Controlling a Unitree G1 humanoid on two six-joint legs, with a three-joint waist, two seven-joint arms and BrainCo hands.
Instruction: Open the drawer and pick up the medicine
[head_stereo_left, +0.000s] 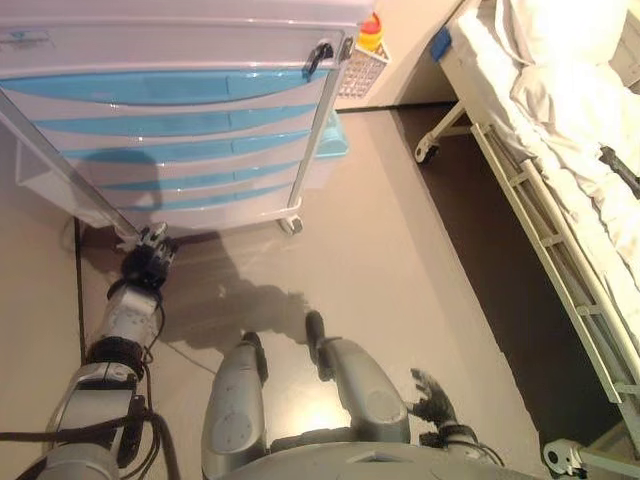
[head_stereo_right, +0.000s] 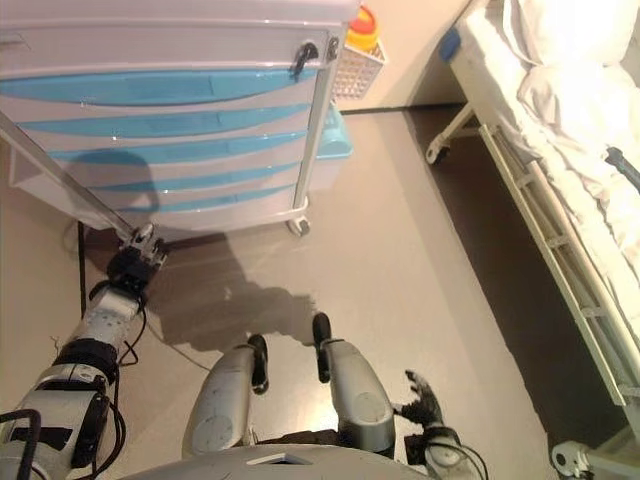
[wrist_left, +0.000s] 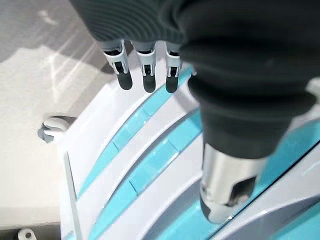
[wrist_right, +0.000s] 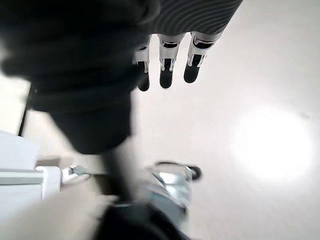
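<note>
Reach step: left hand (head_stereo_left: 148, 258) near cart (head_stereo_left: 200, 45) base, fingers (wrist_left: 145, 75) straight, open, nothing held; drawers (head_stereo_left: 170, 150) closed; right hand (head_stereo_left: 432, 400) idle, relaxed open; next, hook a drawer front & pull

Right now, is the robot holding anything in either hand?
No. The left hand hangs open before the white cart's blue-fronted drawers; the right hand hangs open over the floor.

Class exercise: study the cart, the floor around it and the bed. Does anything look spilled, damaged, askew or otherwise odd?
Nothing stands out. The cart stands upright with all its blue-fronted drawers shut, the floor shows no spill, and the bed sits to the right with rumpled white bedding. The left hand hangs open near the cart's lower corner; the right hand is open, low by the robot's side.
</note>
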